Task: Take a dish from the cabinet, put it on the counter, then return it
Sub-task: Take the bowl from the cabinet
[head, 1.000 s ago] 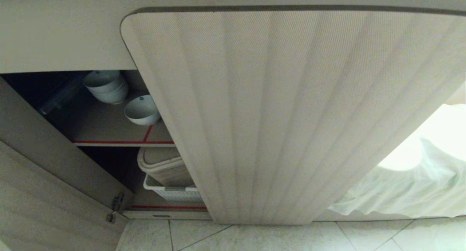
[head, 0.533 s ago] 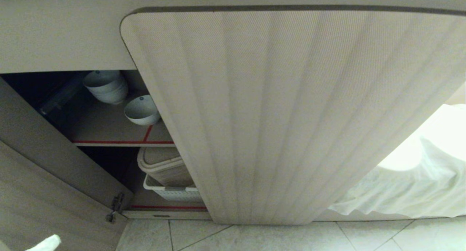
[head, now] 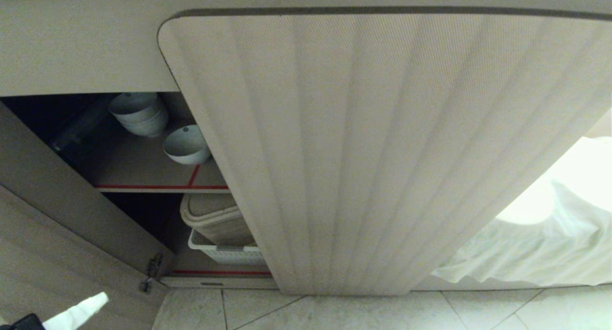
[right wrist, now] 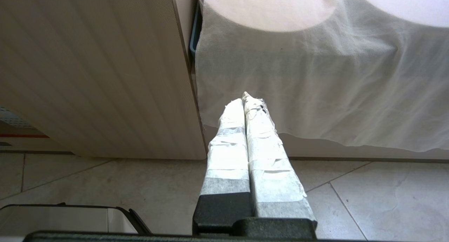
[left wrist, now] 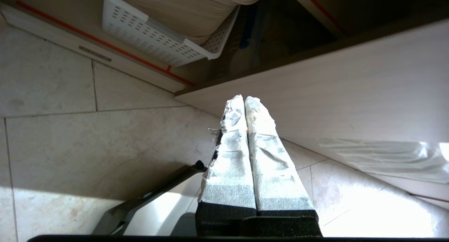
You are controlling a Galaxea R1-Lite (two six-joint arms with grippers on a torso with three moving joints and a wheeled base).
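Cabinet (head: pixel 86 201) open on its left side, dish (head: pixel 186 144) on the upper shelf.

My left gripper (left wrist: pixel 244 101) has its taped fingers pressed together, nothing between them; it shows low at the bottom left corner of the head view, in front of the open left door (head: pixel 52 268) and above the tiled floor (head: pixel 334 313). My right gripper (right wrist: pixel 244 100) is likewise pressed together and empty, pointing at the white cloth (right wrist: pixel 315 77) beside the ribbed door (head: pixel 382 153). Dish sits near the shelf's red-taped front edge, just beside the ribbed door's edge, apart from the stack of bowls (head: pixel 138 114) further back. Lower shelf carries a white perforated basket (left wrist: pixel 154 35) holding a beige container (head: pixel 215 217).
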